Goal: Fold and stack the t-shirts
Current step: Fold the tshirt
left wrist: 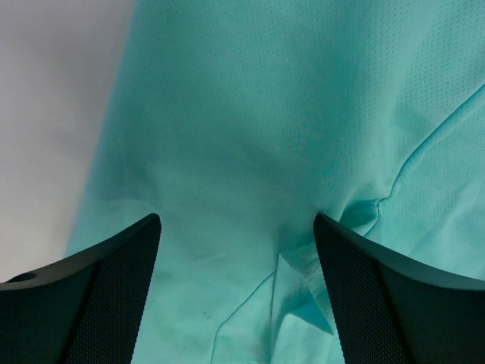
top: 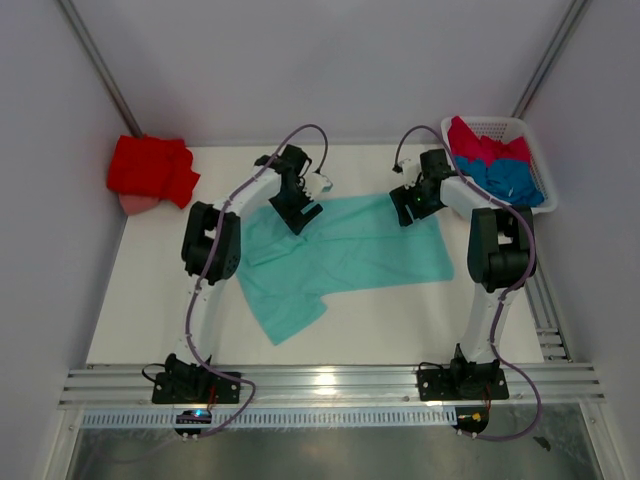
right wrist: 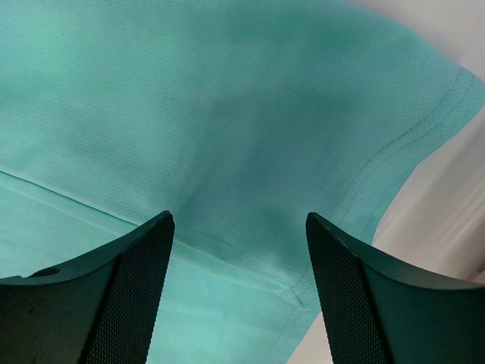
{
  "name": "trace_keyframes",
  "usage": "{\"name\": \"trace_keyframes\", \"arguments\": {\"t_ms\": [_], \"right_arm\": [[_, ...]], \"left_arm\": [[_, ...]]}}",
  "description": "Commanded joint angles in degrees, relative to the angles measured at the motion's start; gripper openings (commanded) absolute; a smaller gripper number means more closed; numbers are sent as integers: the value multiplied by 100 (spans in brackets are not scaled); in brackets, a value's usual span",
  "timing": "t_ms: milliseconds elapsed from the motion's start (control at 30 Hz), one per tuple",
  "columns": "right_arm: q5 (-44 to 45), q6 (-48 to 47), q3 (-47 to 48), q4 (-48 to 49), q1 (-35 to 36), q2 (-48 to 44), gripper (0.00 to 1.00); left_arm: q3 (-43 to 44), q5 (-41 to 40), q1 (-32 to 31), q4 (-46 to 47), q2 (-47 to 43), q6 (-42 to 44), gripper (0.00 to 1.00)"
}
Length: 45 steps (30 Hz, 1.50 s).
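Note:
A mint-teal t-shirt (top: 345,250) lies spread on the table, one sleeve toward the near left. My left gripper (top: 303,215) is open, its jaws just above the shirt's far-left part; the left wrist view shows the cloth (left wrist: 250,136) with a fold and seam between the fingers. My right gripper (top: 405,210) is open over the shirt's far-right hem corner (right wrist: 250,144). A bright red t-shirt (top: 150,170) lies folded at the far left. Crimson-pink (top: 485,147) and blue (top: 510,180) t-shirts lie in the basket.
The white slatted basket (top: 535,150) stands at the far right corner. A pink thing (top: 135,203) peeks from under the red shirt. Bare white table (top: 150,310) lies near left and near right of the teal shirt. Grey walls enclose the table.

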Motion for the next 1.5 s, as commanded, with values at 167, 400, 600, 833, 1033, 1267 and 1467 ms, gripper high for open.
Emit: {"name": "trace_keyframes", "arguments": {"t_ms": [167, 400, 600, 833, 1033, 1267, 1467], "right_arm": [[2, -4, 96, 99, 15, -222, 74], [-50, 40, 157, 91, 15, -134, 74], [-42, 31, 184, 99, 15, -99, 74], [-50, 40, 236, 91, 15, -28, 74], [-42, 31, 342, 29, 15, -19, 74], [-68, 31, 342, 29, 15, -81, 74], [-33, 13, 307, 29, 15, -186, 74]], "left_arm": [[-186, -17, -3, -45, -349, 93, 83], [-380, 176, -3, -247, -543, 101, 83], [-494, 185, -12, -282, -719, 66, 83], [-398, 334, -91, -510, -807, 101, 83], [-328, 870, -249, -967, -878, 268, 83], [-187, 1275, -487, -1477, -913, 330, 83], [-55, 1433, -645, -1663, -913, 295, 83]]}}
